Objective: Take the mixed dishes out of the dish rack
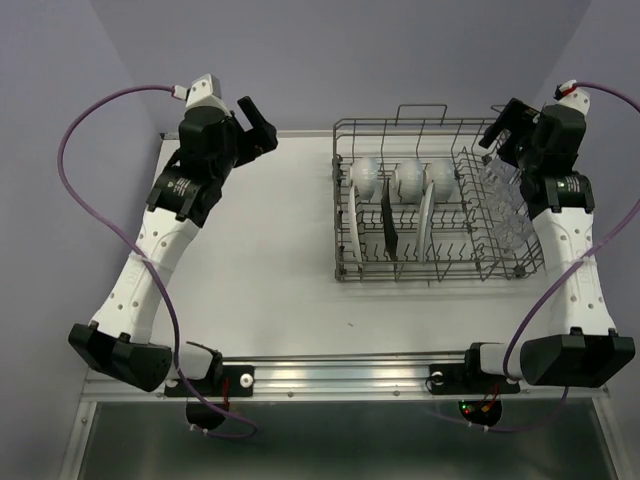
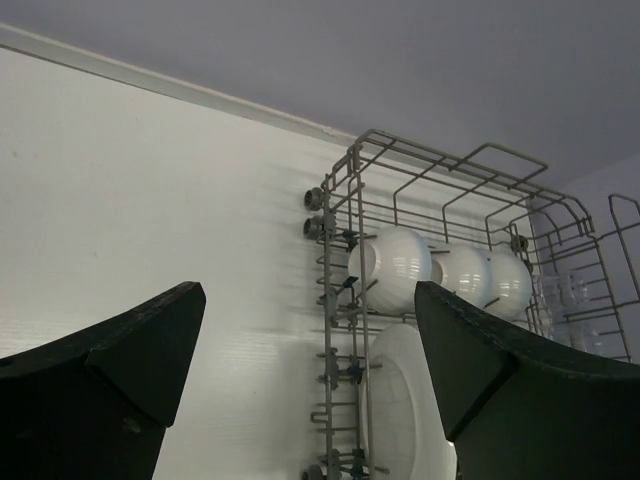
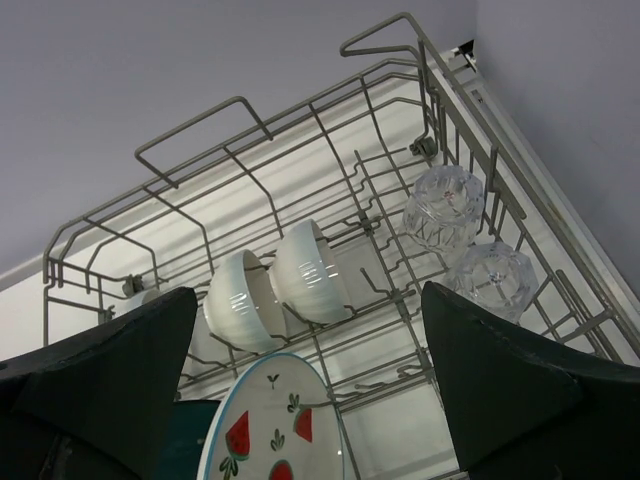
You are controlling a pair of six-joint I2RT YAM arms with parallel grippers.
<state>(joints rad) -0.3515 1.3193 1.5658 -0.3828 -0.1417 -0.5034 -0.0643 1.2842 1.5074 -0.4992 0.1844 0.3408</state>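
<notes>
Both jaws gape wide and empty, the right pair framing bowls [image 3: 300, 272] and tumblers [image 3: 445, 210] propped between dish rack [image 1: 440, 273] tines to drain.

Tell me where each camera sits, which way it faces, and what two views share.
Top external: above and behind the bases, looking down on table and dish rack; left gripper and right gripper show.
Left wrist: left of the rack, facing white bowls; own fingers show.
Right wrist: over the rack, facing glass tumblers, strawberry plate; own fingers show.
Shared: both wrist views show the bowls.
</notes>
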